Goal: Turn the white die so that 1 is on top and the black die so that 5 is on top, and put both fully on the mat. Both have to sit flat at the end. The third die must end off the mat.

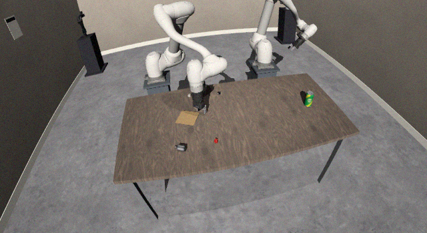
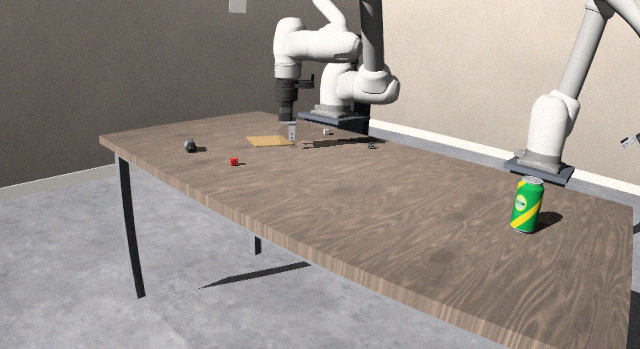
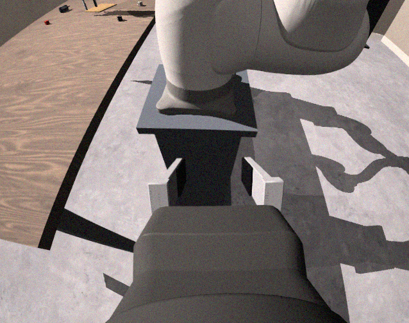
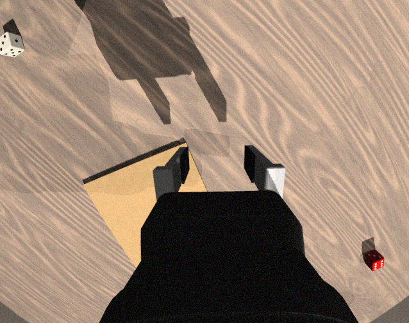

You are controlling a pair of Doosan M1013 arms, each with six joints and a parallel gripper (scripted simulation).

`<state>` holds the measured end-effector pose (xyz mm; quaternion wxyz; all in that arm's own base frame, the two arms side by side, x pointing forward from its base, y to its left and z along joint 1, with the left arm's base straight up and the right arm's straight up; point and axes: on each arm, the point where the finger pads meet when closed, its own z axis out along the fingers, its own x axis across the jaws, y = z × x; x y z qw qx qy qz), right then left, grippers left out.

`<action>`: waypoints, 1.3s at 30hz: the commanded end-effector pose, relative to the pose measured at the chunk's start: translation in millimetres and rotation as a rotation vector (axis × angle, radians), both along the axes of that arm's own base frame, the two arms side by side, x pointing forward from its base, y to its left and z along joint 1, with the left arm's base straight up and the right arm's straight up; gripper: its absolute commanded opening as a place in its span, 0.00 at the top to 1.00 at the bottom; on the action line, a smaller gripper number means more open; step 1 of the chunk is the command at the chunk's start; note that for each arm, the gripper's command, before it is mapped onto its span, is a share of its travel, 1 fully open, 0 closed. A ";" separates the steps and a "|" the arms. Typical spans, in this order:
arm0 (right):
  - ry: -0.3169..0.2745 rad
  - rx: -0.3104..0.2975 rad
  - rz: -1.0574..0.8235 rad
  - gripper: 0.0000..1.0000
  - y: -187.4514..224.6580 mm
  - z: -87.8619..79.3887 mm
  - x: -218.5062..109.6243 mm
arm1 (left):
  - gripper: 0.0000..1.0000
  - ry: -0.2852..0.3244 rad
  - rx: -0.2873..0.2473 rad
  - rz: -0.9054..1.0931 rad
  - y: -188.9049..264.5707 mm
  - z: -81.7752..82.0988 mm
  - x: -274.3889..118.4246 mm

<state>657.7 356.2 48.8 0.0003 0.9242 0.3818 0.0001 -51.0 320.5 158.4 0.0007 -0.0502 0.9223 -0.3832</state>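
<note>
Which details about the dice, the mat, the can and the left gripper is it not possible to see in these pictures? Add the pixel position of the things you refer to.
- Black die point(image 1: 219, 93) point(image 2: 371, 145) point(image 3: 119, 18), pips: too small in top, exterior and left wrist views; outside the right wrist view.
- Mat point(image 1: 187, 118) point(image 2: 269, 140) point(image 3: 100, 7) point(image 4: 110, 211), near part: behind the gripper body, right wrist view.
- Can point(image 1: 309, 100) point(image 2: 527, 205), lettering: too small, exterior view.
- Left gripper point(image 1: 291, 47) point(image 2: 623, 143) point(image 3: 213, 173): cut by right edge, exterior view.
</note>
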 end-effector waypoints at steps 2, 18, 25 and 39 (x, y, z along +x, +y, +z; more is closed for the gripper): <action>0.000 0.000 0.000 0.00 8.7 0.7 39.1 | 0.00 0.000 0.001 0.000 0.3 0.4 -0.1; 0.000 0.000 0.000 0.00 33.6 0.7 159.0 | 0.00 0.000 0.001 0.000 0.3 0.4 -0.1; 0.000 0.000 0.000 0.00 43.0 0.7 204.7 | 0.00 0.000 0.001 0.000 0.3 0.4 -0.1; 0.000 0.000 0.000 0.00 53.9 0.7 257.2 | 0.00 0.000 0.001 0.000 0.3 0.4 -0.1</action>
